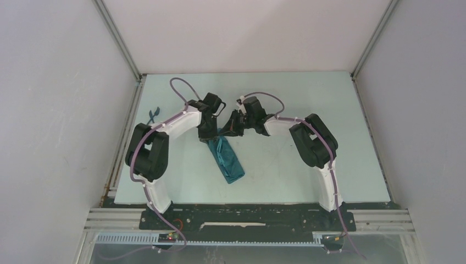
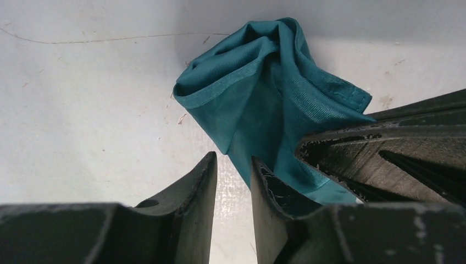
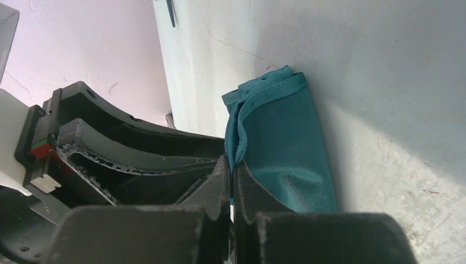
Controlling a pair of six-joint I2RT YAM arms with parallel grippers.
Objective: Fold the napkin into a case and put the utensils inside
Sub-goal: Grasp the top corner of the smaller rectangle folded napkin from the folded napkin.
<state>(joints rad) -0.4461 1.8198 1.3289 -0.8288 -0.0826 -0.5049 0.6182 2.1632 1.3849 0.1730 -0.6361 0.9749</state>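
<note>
- Napkin (image 1: 228, 159): a narrow teal bundle lying slantwise at the middle of the table (image 1: 308, 181), its far end toward the left.
- Left gripper (image 1: 210, 136) and right gripper (image 1: 233, 125) meet at the bundle's far end, close together.
- Small blue utensils (image 1: 154, 114) lie at the far left edge, well apart from the napkin.

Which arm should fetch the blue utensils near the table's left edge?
Left, probably: the blue utensils lie on its side, and the left gripper is open, while the right gripper pinches the teal fabric napkin.
</note>
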